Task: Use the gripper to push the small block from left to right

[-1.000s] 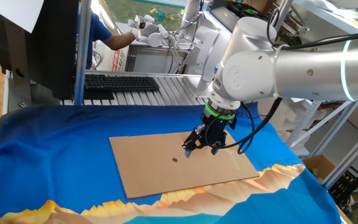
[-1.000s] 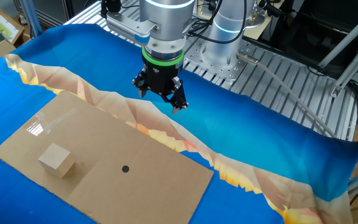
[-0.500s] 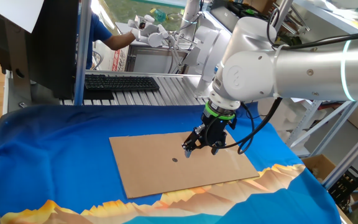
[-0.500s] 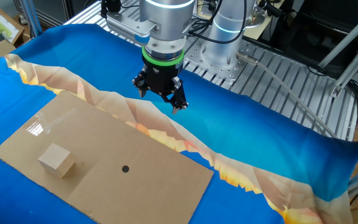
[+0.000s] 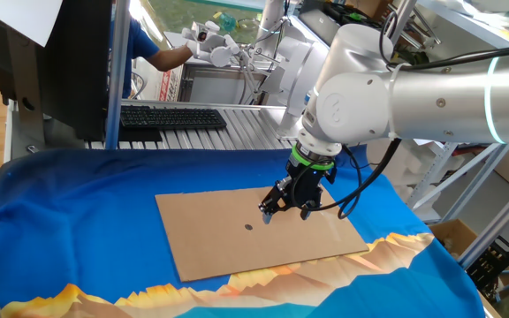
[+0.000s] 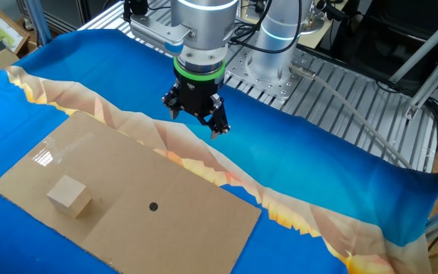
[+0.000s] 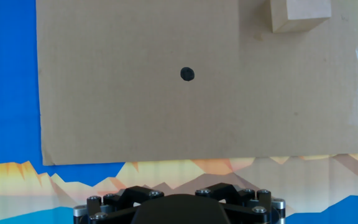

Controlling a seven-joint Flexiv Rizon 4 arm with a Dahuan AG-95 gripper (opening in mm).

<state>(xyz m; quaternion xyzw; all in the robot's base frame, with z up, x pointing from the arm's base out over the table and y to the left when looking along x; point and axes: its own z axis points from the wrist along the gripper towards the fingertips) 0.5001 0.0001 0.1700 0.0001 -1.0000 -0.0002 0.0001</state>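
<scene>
- One small block [image 6: 68, 195] — a light tan wooden cube — sits on the cardboard sheet [image 6: 128, 205], close to the sheet's end farthest from the arm's base in the other fixed view; in the hand view it shows at the top right [image 7: 299, 14], partly cut off by the frame edge.
- One black dot [image 6: 153, 205] is marked near the middle of the cardboard, between the block and the sheet's opposite end, well apart from the block.
- The hand [image 6: 196, 114] hangs above the blue cloth [image 6: 303, 167] — just beyond the long cardboard edge nearer the arm's base, over the cloth's orange-and-tan printed band, and well apart from the block.
- A green ring [image 6: 199, 74] sits just above the hand's black body, under the silver-white arm [image 5: 414, 84].
- From one fixed view the hand [image 5: 283, 205] appears over the cardboard's far right part, tips pointing down; the block is not visible there.
- Whether the fingers are open or closed I cannot tell: only the black base shows at the bottom of the hand view, and the tips are too small in the fixed views.
- A black keyboard [image 5: 170, 116] lies on the metal desk [image 5: 237, 132] behind the cloth.
</scene>
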